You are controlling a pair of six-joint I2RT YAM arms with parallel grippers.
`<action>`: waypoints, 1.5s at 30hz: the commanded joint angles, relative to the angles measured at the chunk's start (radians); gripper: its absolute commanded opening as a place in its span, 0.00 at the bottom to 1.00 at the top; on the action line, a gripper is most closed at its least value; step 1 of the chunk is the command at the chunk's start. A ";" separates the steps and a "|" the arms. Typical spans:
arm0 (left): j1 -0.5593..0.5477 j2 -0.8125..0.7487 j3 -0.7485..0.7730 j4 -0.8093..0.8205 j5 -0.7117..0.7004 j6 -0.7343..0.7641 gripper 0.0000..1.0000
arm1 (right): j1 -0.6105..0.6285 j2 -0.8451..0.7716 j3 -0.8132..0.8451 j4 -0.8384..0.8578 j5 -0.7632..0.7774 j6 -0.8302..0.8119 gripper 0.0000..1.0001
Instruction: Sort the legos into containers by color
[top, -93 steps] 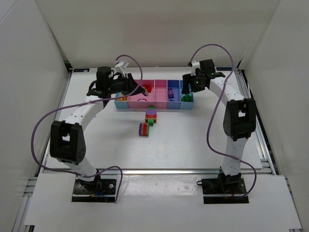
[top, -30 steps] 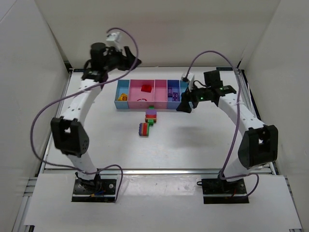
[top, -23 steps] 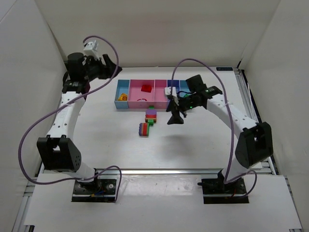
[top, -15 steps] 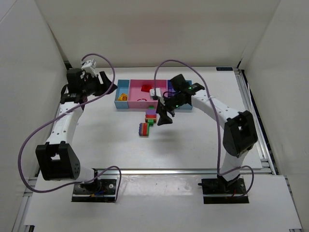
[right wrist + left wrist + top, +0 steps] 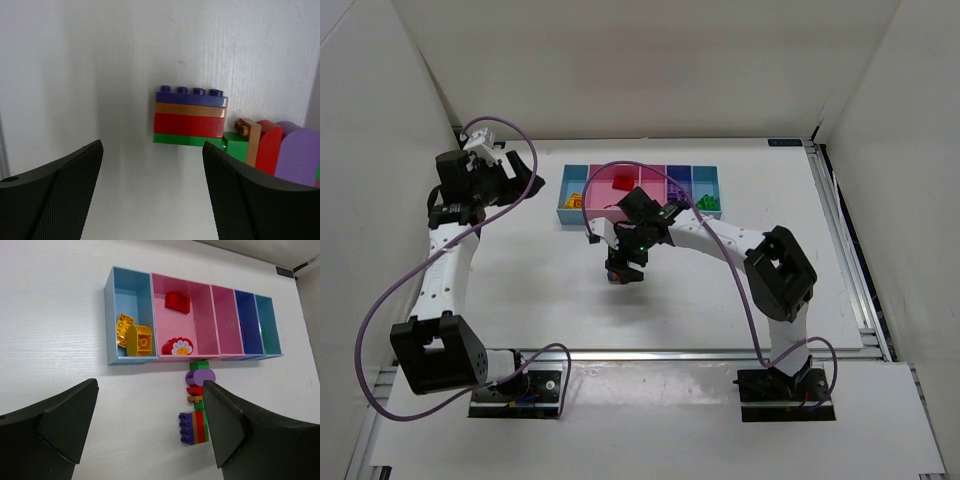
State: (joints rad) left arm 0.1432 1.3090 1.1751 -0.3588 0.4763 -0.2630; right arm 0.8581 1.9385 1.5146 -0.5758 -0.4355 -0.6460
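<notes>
The containers form one long tray (image 5: 131,359) with light blue, pink, pink, dark blue and light blue compartments. Yellow and orange legos (image 5: 132,335) lie in the left blue compartment. A red brick (image 5: 177,301) and a red flower piece (image 5: 180,346) lie in the wide pink one. In front of the tray, a joined block of purple, orange, red and green legos (image 5: 189,117) lies on its side, with a purple round piece (image 5: 200,377) and others chained to it. My right gripper (image 5: 152,150) hovers open just over this block. High up and to the left of the tray, my left gripper (image 5: 150,400) is open and empty.
White walls close in the table (image 5: 720,300) on three sides. The right arm (image 5: 710,235) stretches across the front of the tray (image 5: 563,200), hiding part of it in the top view. Purple cables loop above both arms.
The right arm swung left from the tray's right end to above the joined block. The left arm pulled back left, away from the tray, and its jaws widened.
</notes>
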 commanded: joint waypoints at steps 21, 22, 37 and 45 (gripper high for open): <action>0.007 -0.039 -0.051 0.007 -0.013 0.044 0.99 | -0.008 0.142 0.127 0.079 0.073 0.043 0.91; 0.006 -0.036 -0.051 0.009 -0.011 0.047 0.99 | -0.010 0.149 0.130 0.079 0.073 0.043 0.91; 0.018 -0.011 -0.038 0.017 -0.002 0.054 0.99 | -0.008 0.204 0.127 0.059 0.076 0.034 0.91; 0.018 -0.028 -0.066 0.017 -0.001 0.051 0.99 | -0.007 0.208 0.111 0.077 0.063 0.005 0.55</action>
State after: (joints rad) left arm 0.1555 1.3045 1.1278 -0.3565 0.4614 -0.2176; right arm 0.8513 2.1426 1.6222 -0.5205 -0.3496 -0.6212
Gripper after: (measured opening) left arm 0.991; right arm 0.666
